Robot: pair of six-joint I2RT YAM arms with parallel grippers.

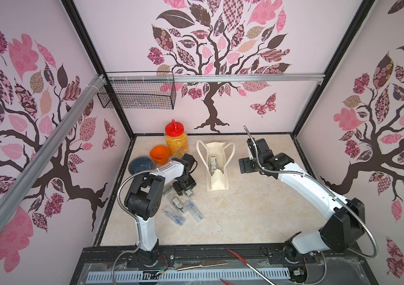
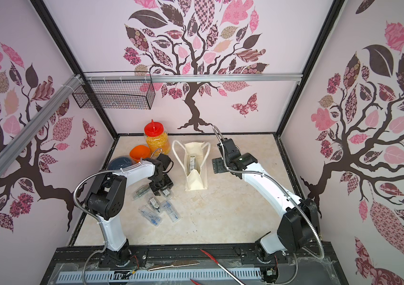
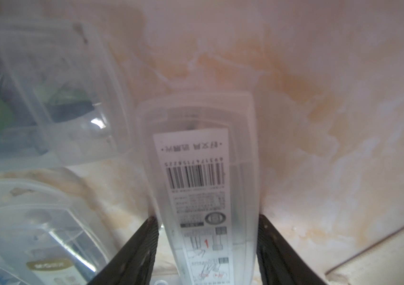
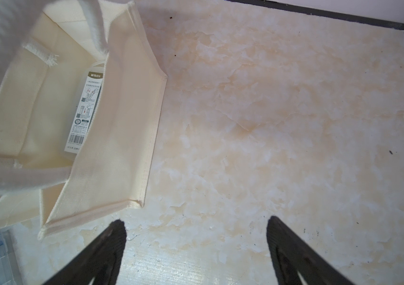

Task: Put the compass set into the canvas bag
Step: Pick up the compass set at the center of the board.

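Grip unclear: left gripper [image 3: 207, 217] straddles a compass set [image 3: 196, 148] lying flat on the table [image 1: 245, 209], left of the canvas bag [image 1: 217, 183]; square the pads [image 3: 146, 246] on its long edges before lifting. Right gripper [image 4: 196, 220] gapes empty beside the bag. Count: five sets on the table, one in the bag.

place: robot lab booth | signs: aluminium rail [image 1: 245, 78]; tree-print wall panels [image 1: 210, 49]; marbled tabletop [image 1: 245, 212]; cable duct [image 1: 188, 274]

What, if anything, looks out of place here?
A knife and a red-handled tool lie on the black frame at the front, off the tabletop. The clear cases on it lie scattered at mixed angles; nothing looks spilled.
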